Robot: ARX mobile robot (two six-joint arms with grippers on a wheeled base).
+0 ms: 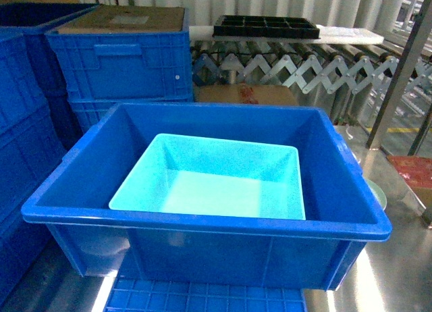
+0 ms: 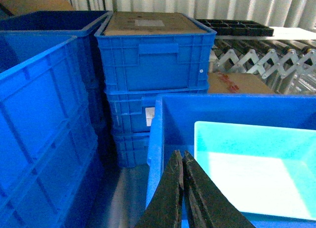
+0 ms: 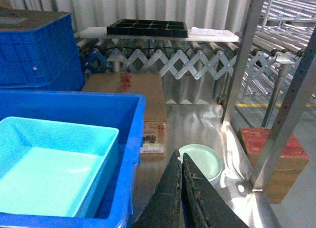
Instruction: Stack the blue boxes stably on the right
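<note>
The left claw (image 2: 182, 161) is pinched narrow and empty at the near-left rim of the royal-blue crate (image 1: 202, 221); the right claw (image 3: 180, 161), likewise closed on nothing, hangs just beyond that crate's right wall, above the worktop (image 3: 197, 124). Ahead of both, one turquoise tub (image 1: 216, 184) sits nested in the one crate, seemingly so the walls steady it. Behind stand several ribbed blue crates (image 2: 153, 55).

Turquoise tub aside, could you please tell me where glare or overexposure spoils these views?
Head view: the turquoise tub floor is washed pale, and the steel floor glares bottom right. Left wrist view: the tub is nearly blown out. Right wrist view: reflections streak the floor beside the pale green bowl.
</note>
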